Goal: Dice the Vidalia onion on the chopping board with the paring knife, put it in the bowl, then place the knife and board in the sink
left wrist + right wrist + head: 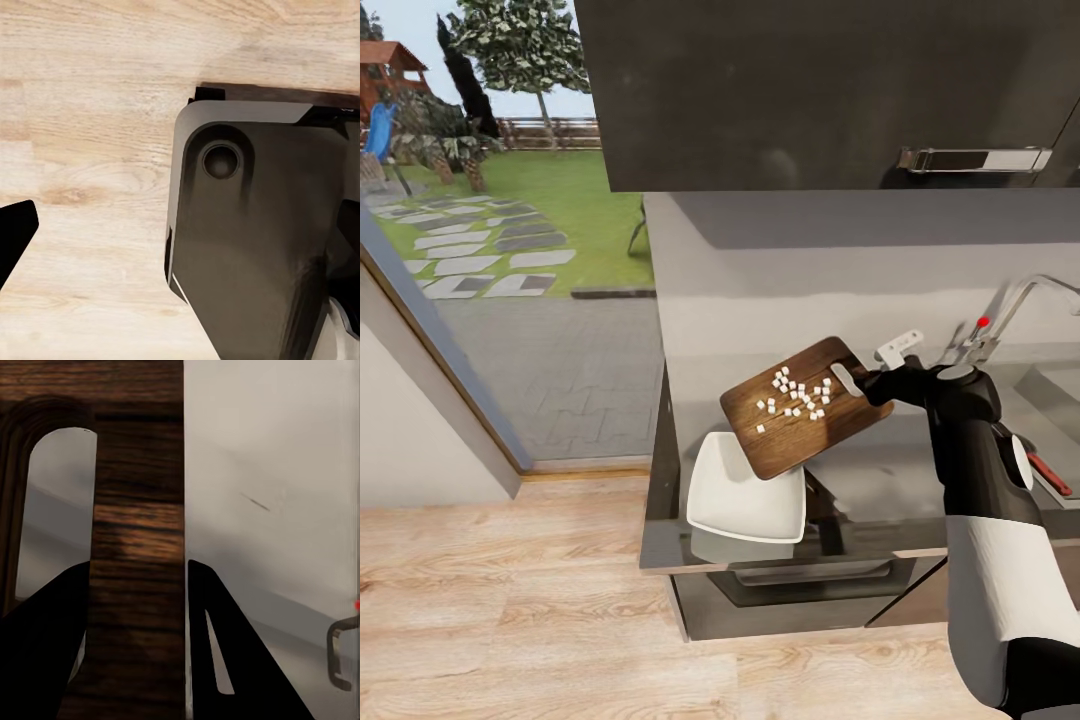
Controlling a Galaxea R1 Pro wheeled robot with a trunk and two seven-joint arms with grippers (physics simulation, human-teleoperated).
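Above the bowl [745,492], right gripper [139,641] clamps the chopping board [805,405]; head view shows onion dice [797,391].

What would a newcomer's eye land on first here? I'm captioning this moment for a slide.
The board, held up over the counter by the right gripper clamped at its slot-handle end, with white diced onion scattered on top. Just below its lower end sits the white bowl, near the counter's front edge. Next, the sunny garden through the glass at left.
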